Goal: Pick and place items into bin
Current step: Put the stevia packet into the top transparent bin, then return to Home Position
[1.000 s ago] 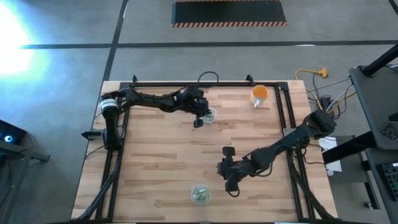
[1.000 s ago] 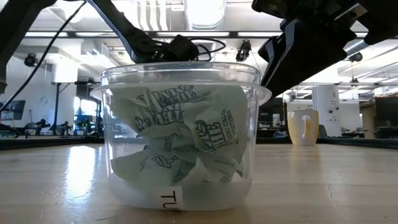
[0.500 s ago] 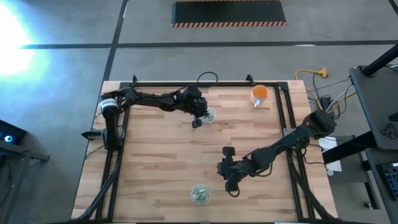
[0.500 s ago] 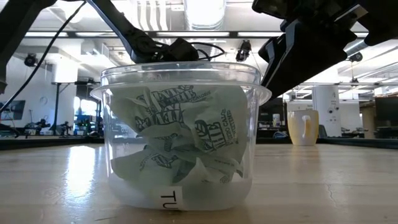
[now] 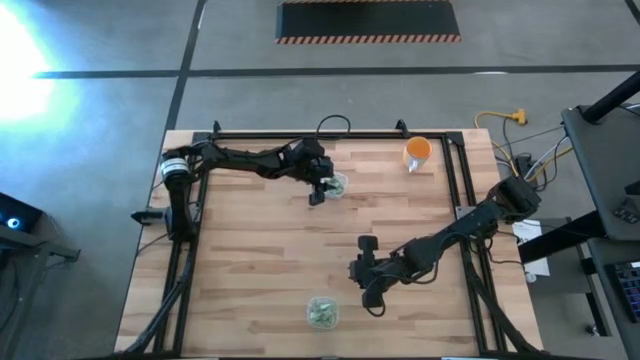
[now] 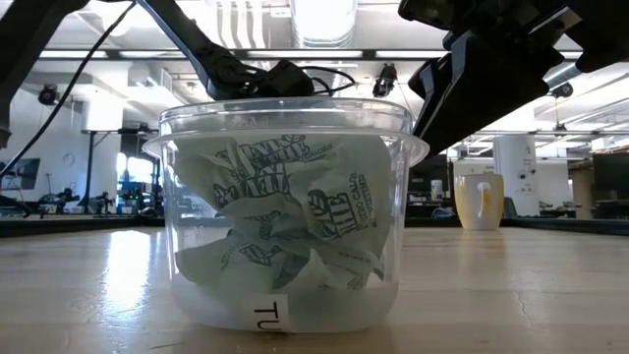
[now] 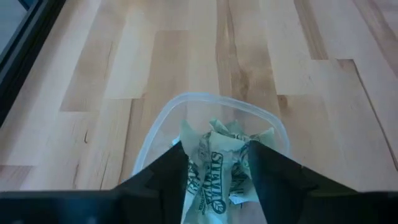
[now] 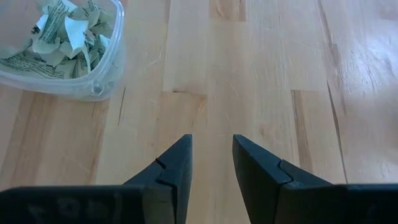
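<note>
On my left, the left gripper (image 5: pixel 320 190) hangs over a clear tub (image 7: pixel 214 124) toward the far middle of the table (image 5: pixel 250 260). Its jaws stand apart above the green-and-white wrapped pieces (image 7: pixel 217 165) piled inside, gripping nothing that I can make out. Moving closer, a second clear tub (image 5: pixel 321 312) full of the same pieces sits near the table's front edge. Just beside it the right gripper (image 8: pixel 211 165) hovers over bare wood, jaws parted and empty. An orange cup (image 5: pixel 417 152) stands at the far right
</note>
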Controlling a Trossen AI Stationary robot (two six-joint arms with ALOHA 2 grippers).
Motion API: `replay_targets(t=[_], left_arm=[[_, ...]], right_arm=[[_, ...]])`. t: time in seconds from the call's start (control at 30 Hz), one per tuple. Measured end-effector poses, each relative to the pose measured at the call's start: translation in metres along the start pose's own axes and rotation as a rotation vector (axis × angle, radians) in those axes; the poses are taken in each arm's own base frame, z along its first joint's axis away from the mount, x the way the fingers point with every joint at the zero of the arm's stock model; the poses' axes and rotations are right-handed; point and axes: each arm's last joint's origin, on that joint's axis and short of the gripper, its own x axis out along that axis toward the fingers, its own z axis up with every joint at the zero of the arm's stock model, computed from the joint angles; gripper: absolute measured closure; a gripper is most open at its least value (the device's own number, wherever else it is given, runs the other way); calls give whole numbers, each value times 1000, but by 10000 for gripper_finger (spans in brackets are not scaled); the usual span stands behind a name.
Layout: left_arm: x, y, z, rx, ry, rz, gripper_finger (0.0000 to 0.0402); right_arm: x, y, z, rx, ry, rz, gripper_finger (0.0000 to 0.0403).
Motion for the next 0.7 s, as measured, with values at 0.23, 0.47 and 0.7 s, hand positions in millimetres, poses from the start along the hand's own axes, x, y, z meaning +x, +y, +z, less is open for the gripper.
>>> replay_targets(t=[0.23,0.47,0.7], left_arm=[[-12,-1,17,20,-62,0,228],[-37,-4,31,31,-104,-2,227],[-93,-9,58,59,-208,33,227]], right_arm=[[0,0,0,0,1,0,298],[1,0,-2,-2,6,-2,298],[1,0,0,2,-12,5,298]])
